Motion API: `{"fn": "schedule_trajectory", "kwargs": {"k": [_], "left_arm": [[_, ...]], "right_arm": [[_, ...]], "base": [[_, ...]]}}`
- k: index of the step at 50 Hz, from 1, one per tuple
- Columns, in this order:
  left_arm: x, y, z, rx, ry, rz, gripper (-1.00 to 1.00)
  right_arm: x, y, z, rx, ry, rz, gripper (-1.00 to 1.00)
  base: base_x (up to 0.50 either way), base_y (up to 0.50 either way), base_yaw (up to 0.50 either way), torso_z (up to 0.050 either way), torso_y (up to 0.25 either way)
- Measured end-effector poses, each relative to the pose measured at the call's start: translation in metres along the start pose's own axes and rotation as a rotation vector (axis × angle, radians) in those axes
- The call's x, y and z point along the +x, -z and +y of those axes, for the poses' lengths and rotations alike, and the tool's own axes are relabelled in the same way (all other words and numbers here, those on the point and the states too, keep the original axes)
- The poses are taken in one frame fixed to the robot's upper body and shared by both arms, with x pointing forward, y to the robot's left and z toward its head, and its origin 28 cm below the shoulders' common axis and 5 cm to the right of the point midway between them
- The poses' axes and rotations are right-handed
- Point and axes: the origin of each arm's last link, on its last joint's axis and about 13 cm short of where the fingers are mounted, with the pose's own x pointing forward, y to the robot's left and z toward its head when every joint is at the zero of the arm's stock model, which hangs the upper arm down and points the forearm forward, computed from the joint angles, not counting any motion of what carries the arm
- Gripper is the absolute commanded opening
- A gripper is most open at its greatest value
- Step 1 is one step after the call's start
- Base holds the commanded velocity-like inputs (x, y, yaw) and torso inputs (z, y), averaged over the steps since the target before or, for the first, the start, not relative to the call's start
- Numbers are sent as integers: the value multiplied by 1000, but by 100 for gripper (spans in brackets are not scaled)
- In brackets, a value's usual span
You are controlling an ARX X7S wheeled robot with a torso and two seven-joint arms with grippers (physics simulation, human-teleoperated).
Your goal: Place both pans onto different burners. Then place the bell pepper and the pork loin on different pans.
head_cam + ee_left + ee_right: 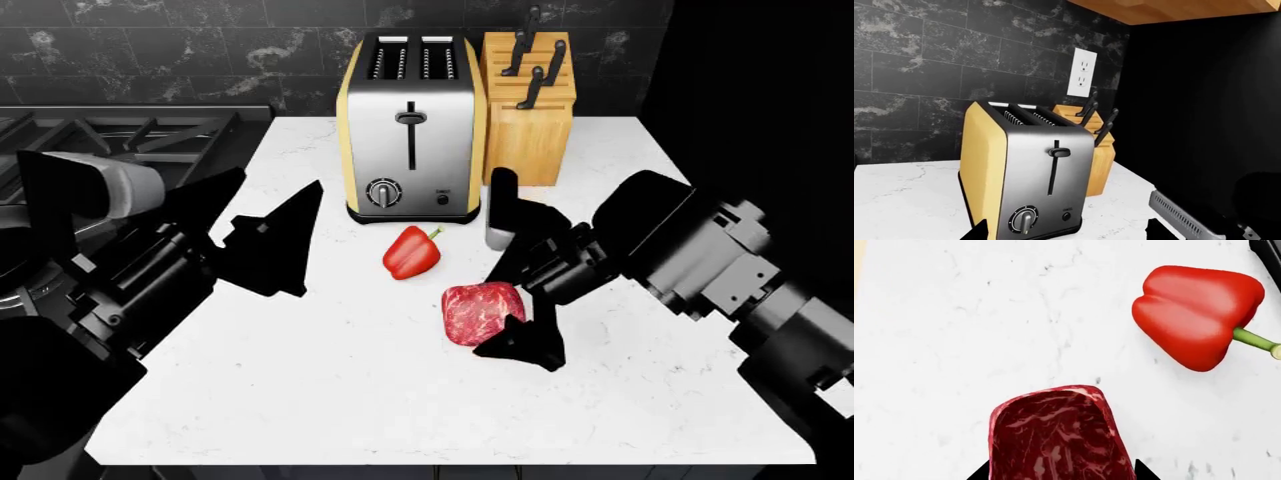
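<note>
Pork loin (1057, 437) is bracketed by the spread right gripper (514, 290), grasp not confirmed. Left gripper (254, 235) is spread, nothing held. Bell pepper (411, 251) is just beside the loin.

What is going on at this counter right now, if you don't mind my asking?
The robot's right pincer is open around the pork loin on the white counter, not clearly gripping it. The bell pepper lies untouched beside it, in front of the toaster. The left pincer hangs open and empty. A pan is partly visible on the stove.
</note>
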Motion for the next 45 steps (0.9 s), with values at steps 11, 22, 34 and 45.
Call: {"fn": "schedule_trajectory", "kwargs": {"k": [11, 22, 34, 45], "left_arm": [[0, 0, 0, -1, 3, 0, 100], [0, 0, -1, -1, 7, 2, 100], [1, 3, -1, -2, 10, 10, 100], [2, 4, 0, -6, 9, 17, 100]], "right_arm": [[0, 0, 0, 16, 8, 2, -100], [0, 2, 2, 17, 23, -7, -100], [-4, -3, 9, -37, 67, -51, -100], [-7, -10, 18, -86, 125, -114, -100]], "base": [[0, 0, 0, 0, 0], [0, 0, 0, 0, 0], [0, 0, 0, 0, 0], [0, 0, 0, 0, 2]]}}
